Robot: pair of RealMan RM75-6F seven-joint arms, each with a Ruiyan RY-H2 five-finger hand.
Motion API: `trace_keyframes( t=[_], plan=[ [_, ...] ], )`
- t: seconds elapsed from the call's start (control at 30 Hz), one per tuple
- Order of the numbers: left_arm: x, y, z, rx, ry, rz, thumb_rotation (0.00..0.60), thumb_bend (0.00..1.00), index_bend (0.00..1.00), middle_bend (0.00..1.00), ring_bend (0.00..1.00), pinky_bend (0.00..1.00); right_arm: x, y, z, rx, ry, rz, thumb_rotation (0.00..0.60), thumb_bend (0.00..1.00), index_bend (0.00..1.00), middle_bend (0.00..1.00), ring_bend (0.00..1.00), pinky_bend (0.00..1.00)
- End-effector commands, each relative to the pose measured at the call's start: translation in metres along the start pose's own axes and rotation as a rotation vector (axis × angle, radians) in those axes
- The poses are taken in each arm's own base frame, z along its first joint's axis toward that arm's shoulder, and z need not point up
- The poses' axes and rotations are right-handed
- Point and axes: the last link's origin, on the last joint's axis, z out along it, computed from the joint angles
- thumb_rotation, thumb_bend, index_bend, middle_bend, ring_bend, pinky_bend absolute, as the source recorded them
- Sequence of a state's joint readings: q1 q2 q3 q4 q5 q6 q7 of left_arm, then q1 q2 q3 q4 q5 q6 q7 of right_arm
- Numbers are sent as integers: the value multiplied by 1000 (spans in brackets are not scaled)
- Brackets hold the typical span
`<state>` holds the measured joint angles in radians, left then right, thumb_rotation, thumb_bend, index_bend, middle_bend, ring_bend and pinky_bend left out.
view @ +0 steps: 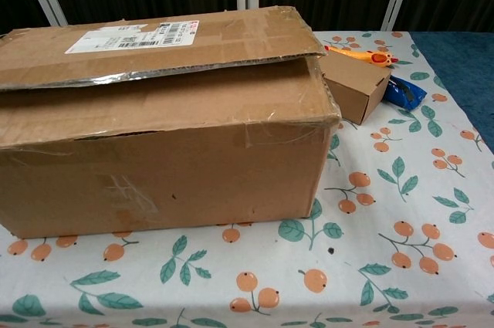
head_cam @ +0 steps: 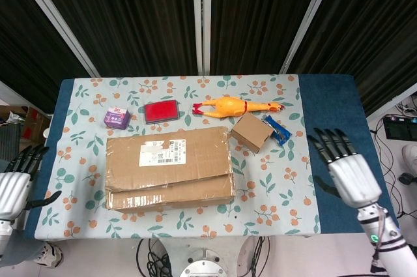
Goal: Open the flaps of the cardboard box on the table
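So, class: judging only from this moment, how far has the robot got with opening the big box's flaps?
Nothing is done: the cardboard box has both top flaps lying closed. Nothing is in hand. The right hand is open over the table's blue right edge, and the left hand is open off the left edge. All the flap lifting is left.
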<state>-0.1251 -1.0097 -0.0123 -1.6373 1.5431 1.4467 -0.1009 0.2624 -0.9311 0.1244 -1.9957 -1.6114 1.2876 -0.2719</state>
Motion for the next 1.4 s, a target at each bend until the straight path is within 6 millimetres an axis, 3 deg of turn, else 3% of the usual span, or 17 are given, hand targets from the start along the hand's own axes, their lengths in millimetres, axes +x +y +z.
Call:
trace_keyframes(
  t=[0.03, 0.27, 0.47, 0.67, 0.9, 1.13, 1.4],
  plan=[
    [0, -1, -3, 7, 2, -1, 495, 145, 41, 39, 21, 164, -1, -56, 44, 177, -24, 14, 600, 173, 0, 0, 0, 0],
    [4, -8, -11, 36, 16, 1, 493, 145, 41, 39, 21, 164, -21, -117, 84, 310, -99, 20, 600, 162, 0, 0, 0, 0],
    [8, -13, -14, 50, 25, 2, 492, 145, 41, 39, 21, 164, -30, -145, 99, 342, -105, 30, 600, 163, 0, 0, 0, 0],
    [11, -16, -14, 52, 35, 2, 494, 145, 41, 39, 21, 164, -36, -162, 111, 362, -94, 10, 600, 176, 0, 0, 0, 0],
    [13, -16, -15, 54, 37, 3, 495, 145, 41, 39, 21, 164, -33, -168, 134, 347, -57, -26, 600, 181, 0, 0, 0, 0],
    [16, -17, -16, 58, 48, 5, 495, 145, 41, 39, 21, 164, -7, -173, 161, 327, 35, -38, 600, 198, 0, 0, 0, 0],
    [19, -18, -15, 58, 50, 14, 492, 145, 41, 39, 21, 164, 16, -182, 215, 260, 101, -48, 600, 198, 0, 0, 0, 0]
  ],
)
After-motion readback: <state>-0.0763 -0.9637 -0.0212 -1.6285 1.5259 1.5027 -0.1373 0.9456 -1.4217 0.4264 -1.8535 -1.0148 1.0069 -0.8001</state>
